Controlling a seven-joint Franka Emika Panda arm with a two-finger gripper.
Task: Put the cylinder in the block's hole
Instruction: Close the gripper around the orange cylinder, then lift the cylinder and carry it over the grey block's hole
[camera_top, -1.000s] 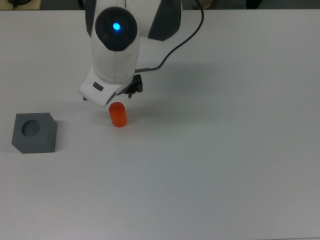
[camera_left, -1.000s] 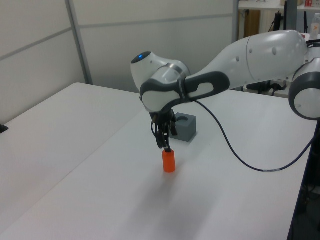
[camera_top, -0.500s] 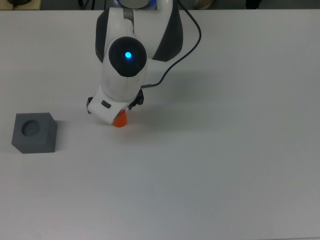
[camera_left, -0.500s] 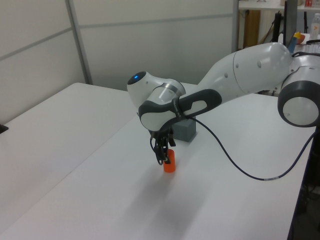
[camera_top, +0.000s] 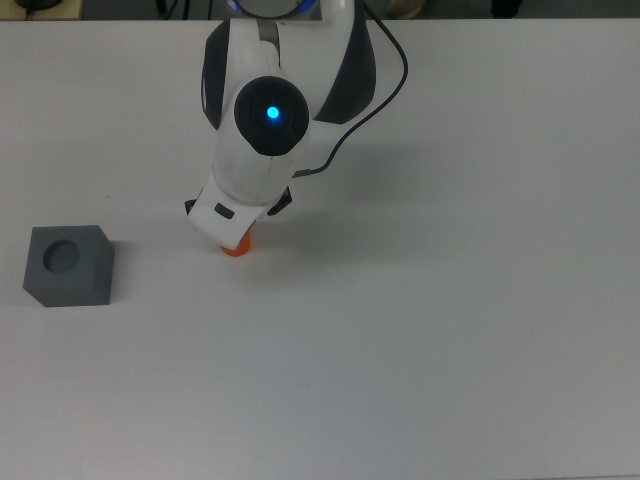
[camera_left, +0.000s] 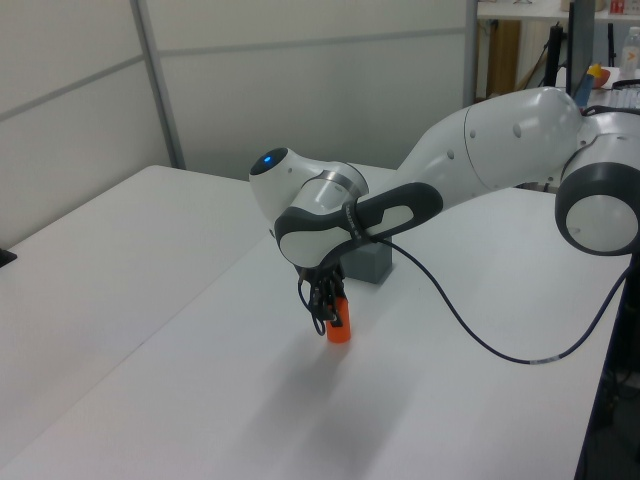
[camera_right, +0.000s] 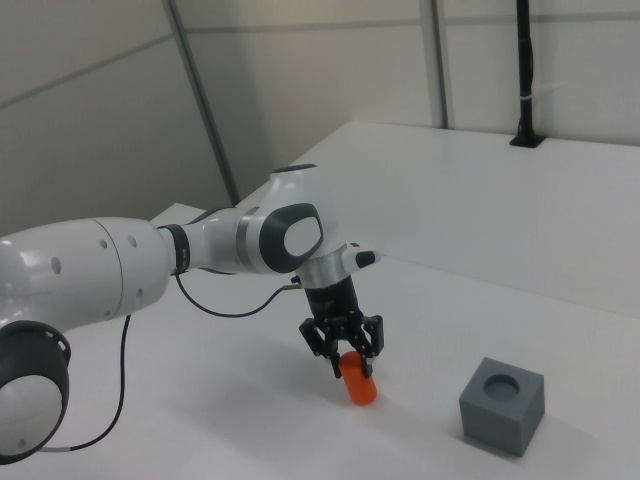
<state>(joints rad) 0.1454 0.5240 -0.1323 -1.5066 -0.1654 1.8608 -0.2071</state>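
Observation:
The orange cylinder (camera_right: 359, 385) stands upright on the white table (camera_top: 450, 330). My gripper (camera_right: 347, 355) is lowered over its top, closed on it, with one finger on each side. In the top view the arm's wrist hides all but the cylinder's lower edge (camera_top: 237, 247). The left view shows the gripper (camera_left: 325, 315) against the cylinder (camera_left: 339, 330). The dark grey block (camera_top: 68, 265) sits apart at the top view's left, its round hole facing up. It shows at the right view's lower right (camera_right: 503, 404), and the left view has the block (camera_left: 372, 262) partly behind the arm.
A black cable (camera_top: 370, 85) loops from the arm over the table behind the wrist. In the left view, grey partition walls (camera_left: 300, 80) rise beyond the table's far edge.
The gripper has come down from just above and beside the cylinder until it straddles its top. The wrist now covers most of the cylinder in the top view. Neither the cylinder nor the block has moved.

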